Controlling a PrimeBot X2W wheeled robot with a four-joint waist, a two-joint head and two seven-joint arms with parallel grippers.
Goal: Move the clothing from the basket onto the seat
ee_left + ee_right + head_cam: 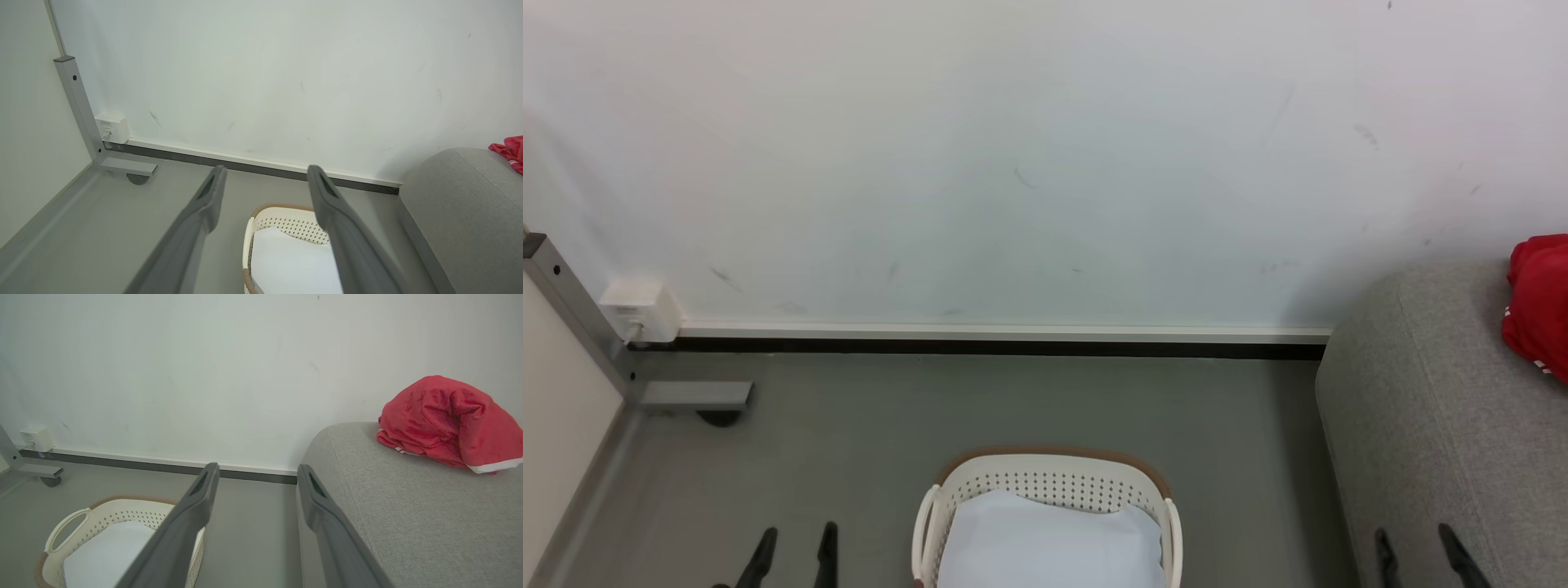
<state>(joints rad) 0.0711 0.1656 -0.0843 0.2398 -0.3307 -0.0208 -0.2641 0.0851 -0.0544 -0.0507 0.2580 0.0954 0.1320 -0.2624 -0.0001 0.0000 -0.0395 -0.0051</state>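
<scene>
**Head view.** An oval cream-white perforated plastic laundry basket with a brown rim was recorded on the grey floor at bottom centre, cut off by the lower frame edge. A pale white folded cloth was observed lying inside it. A large light grey upholstered seat of coarse woven fabric was noted at the right, apart from the basket, with bare floor between them. A red fleecy garment with white trim was seen resting on the seat at the right edge. The left jaws were found released at lower left, their dark fingers parted over the floor with nothing held. The right jaws were found released at lower right, likewise empty. A scuffed white wall, a white socket box and a grey metal frame leg were logged behind and to the left.

**Left wrist view.** The left jaws were confirmed spread and empty. The basket and its cloth were seen beyond and between the fingers, touched by neither.

**Right wrist view.** The right jaws were confirmed spread and empty. The basket was seen at lower left, partly hidden by one finger. The garment was seen heaped on top of the seat, close to the wall.
</scene>
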